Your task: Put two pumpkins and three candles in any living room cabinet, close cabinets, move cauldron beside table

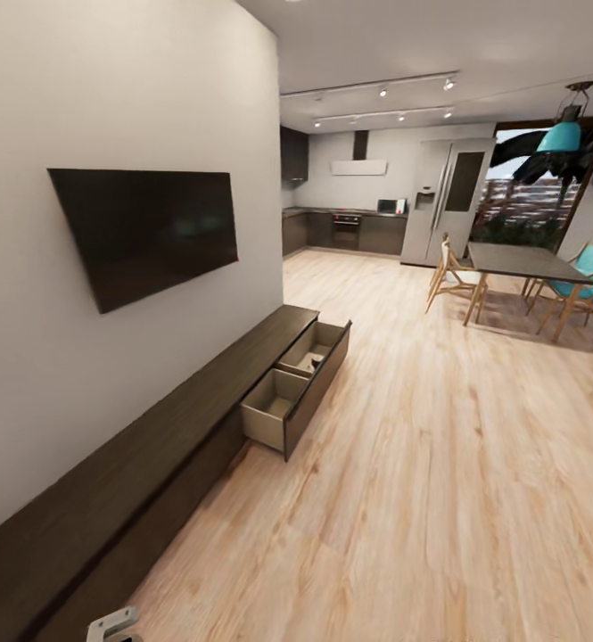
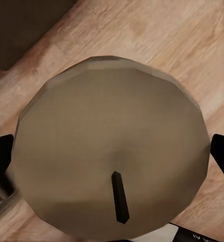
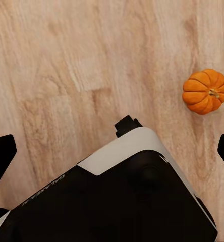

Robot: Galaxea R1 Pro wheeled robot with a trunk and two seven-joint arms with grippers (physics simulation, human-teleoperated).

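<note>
A candle (image 2: 112, 161) is clamped end-on between the left gripper's (image 2: 111, 156) fingers, wick toward the camera, above the wood floor (image 2: 157, 35). The right gripper's (image 3: 112, 154) fingers are spread apart over the floor, where a pumpkin (image 3: 206, 91) sits stem up. Two drawers (image 1: 298, 383) of the cabinet (image 1: 144, 446) are seen pulled out.

A grey-tan candle (image 2: 109, 148) with a dark wick is seen between the left gripper's (image 2: 112, 156) black fingertips. A bright-orange ribbed pumpkin (image 3: 206, 91) is seen beyond the right gripper (image 3: 112, 151) (also black-tipped) on pale wood-grain floor (image 3: 66, 65). The dark-brown cabinet (image 1: 153, 437) is lined pale beige.
</note>
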